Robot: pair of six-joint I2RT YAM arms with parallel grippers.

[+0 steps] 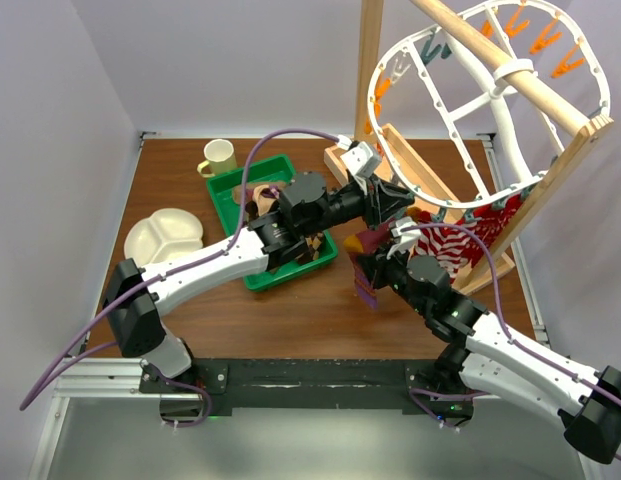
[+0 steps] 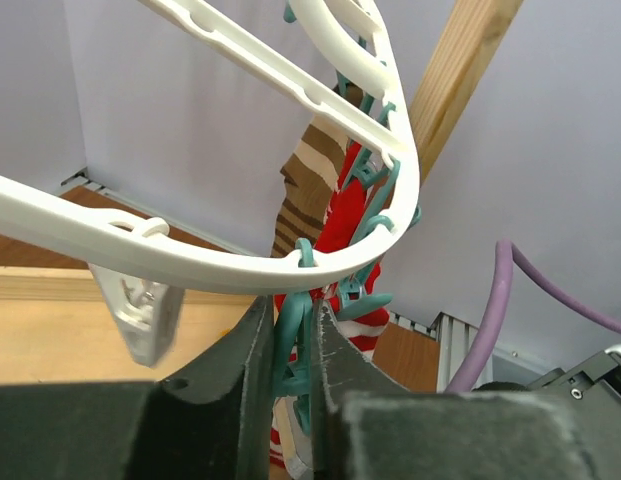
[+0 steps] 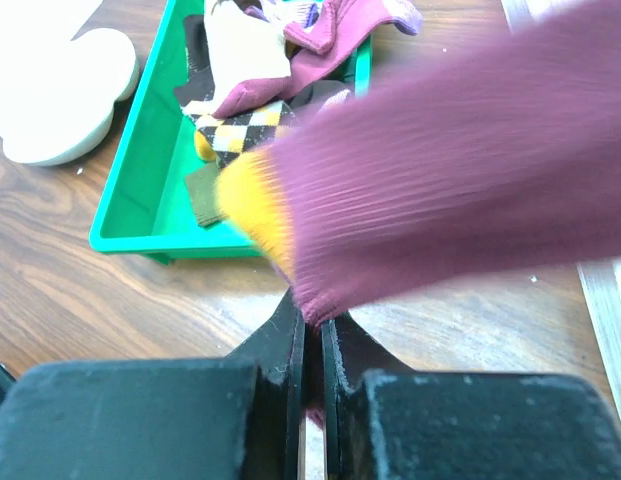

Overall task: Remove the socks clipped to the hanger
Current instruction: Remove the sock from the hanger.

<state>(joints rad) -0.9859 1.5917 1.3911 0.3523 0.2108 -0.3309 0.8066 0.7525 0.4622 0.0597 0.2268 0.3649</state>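
Pale grey walls close a brown wooden counter (image 1: pixel 290 320) on three sides, and both arms reach over it toward its far right part. The left pincer (image 2: pixel 293 330) is closed on a teal clip (image 2: pixel 290 368) that hangs from the rim of the white hanger (image 2: pixel 190 265). Its two dark fingers (image 2: pixel 245 360) press the clip from both sides. The hanger rim passes just above these fingers, and the hanger itself hangs tilted from the rail of a wooden stand (image 1: pixel 545 190). Just above and behind the left pincer, a red and white striped sock (image 2: pixel 340 215) and a brown striped sock (image 2: pixel 308 190) hang down among more teal clips, but I cannot tell which clip holds which sock. Orange clips (image 1: pixel 545 40) sit on the far upper side of the hanger, well apart from this pincer. The right pincer (image 3: pixel 312 320) is near the left one and lower, over the counter. Its jaws are clamped together on a maroon sock (image 3: pixel 440 180) with a yellow toe, which spreads out beyond the fingertips and looks blurred. To the left of the right pincer lies a green tray (image 3: pixel 130 190) with several socks (image 3: pixel 245 135) inside, one of them with an argyle pattern. Beyond the tray stands a cream cup (image 1: pixel 219 157), and on the tray's left lies a white divided plate (image 1: pixel 162 240), both well apart from the two pincers.
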